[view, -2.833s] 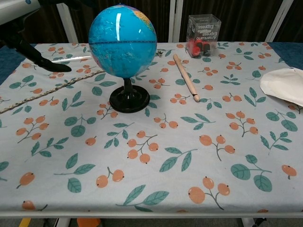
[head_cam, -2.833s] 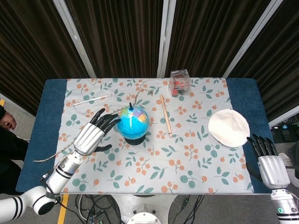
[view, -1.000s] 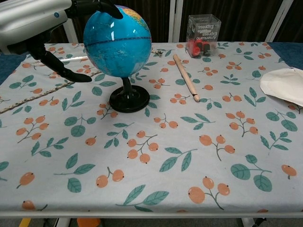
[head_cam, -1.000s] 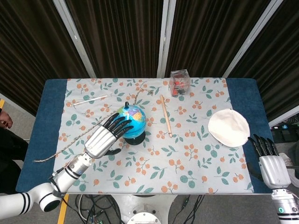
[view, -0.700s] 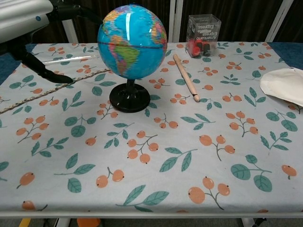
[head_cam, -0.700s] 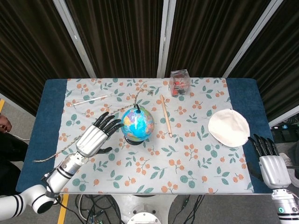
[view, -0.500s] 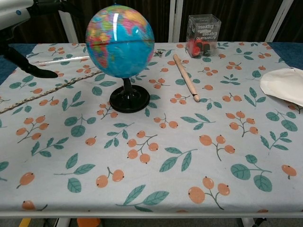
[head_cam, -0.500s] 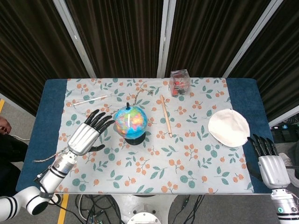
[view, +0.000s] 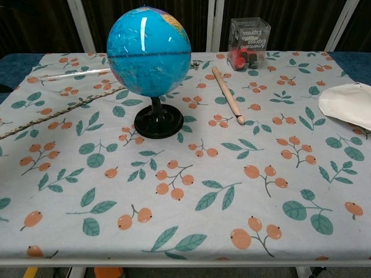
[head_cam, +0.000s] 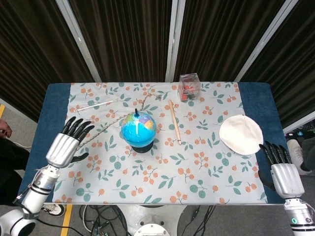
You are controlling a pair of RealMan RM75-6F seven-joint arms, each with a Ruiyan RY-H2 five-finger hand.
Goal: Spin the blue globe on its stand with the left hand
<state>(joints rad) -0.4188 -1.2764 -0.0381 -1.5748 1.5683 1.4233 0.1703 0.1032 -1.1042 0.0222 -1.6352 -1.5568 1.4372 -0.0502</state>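
Blue globe (head_cam: pixel 139 129) upright on black round stand (view: pixel 159 124), left of table centre; glossy smooth sphere. Left hand (head_cam: pixel 65 145) withdrawn from globe toward left edge, fingers spread, holding nothing; stroke likely delivered. Right hand (head_cam: pixel 281 169) at front right corner, fingers straight, close together, empty. Braided rope (view: pixel 64 109), wooden dowel (view: pixel 227 95) flank globe on floral cloth (view: pixel 232 174).

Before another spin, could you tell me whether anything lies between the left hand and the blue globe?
Only the braided rope lies flat on the cloth between the left hand and the blue globe; nothing upright blocks the way.
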